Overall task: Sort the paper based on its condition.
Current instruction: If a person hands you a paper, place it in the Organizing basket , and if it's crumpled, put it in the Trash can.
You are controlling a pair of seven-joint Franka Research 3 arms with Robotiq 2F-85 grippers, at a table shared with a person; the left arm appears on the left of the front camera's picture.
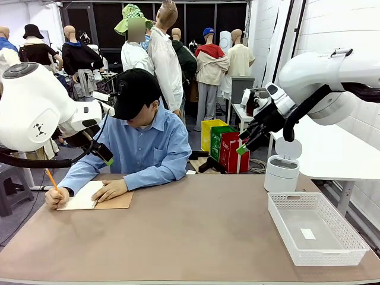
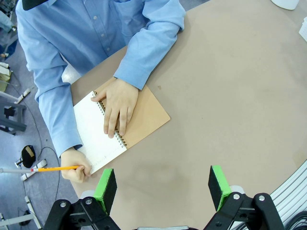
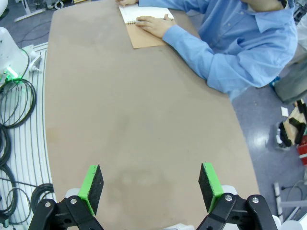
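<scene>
Kraft spiral notebook (image 2: pixel 146 115); green-padded left hand (image 2: pixel 162 170)

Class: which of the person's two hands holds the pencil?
The hand at the open page's edge, gripping the orange pencil; the other hand lies flat, empty, across the notebook's spiral binding.

The person's hand (image 2: pixel 117 108) covers the middle of the notebook (image 2: pixel 146 117), and any marks on its open page (image 2: pixel 93 129) are too faint to read. In the right wrist view the 12 o'clock edge crops the writing hand. The white scrap (image 1: pixel 307 233) in the basket (image 1: pixel 325 256) at 4 o'clock is too small to identify.
</scene>
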